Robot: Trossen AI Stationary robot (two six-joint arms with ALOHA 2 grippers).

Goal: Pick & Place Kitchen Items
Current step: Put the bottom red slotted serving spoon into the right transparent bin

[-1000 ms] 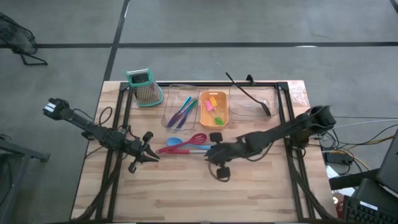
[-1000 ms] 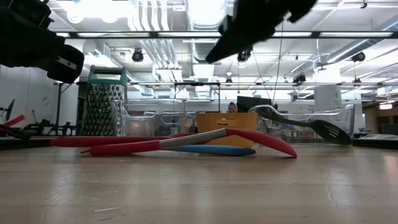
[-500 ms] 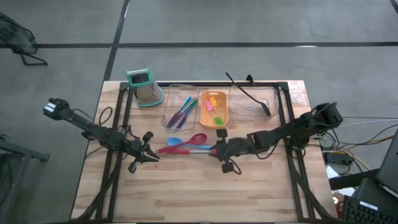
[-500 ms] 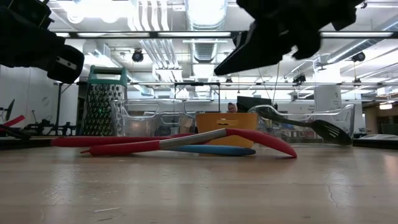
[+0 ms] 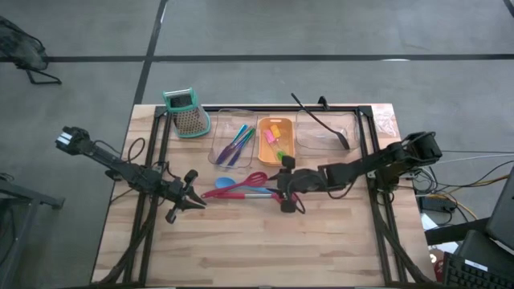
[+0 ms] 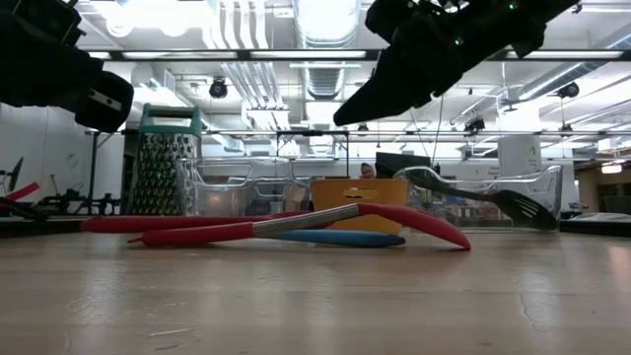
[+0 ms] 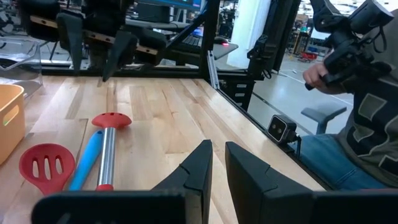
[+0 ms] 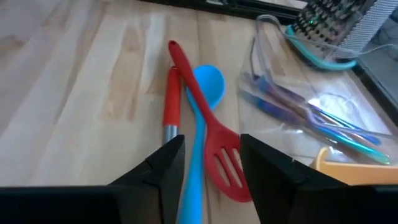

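Note:
A red slotted spatula, a blue spoon and a red-handled metal utensil lie crossed on the table's middle. My right gripper hovers open just right of them. In its wrist view the fingers stand above the spatula head and the blue handle, and in the low view it is well above the table. My left gripper waits left of the utensils, its fingers a narrow gap apart. A black spoon leans on its clear tray's far rim.
Along the far side stand a teal-topped grater, a clear tray with thin sticks, an orange tray with small pieces and a clear tray. Bare wood stretches along the near half. A seated person shows beyond the table.
My right gripper has moved toward the table's far edge, drawing closer to the utensils' right ends, and has turned about its wrist on the way. The utensils and my left arm have kept still.

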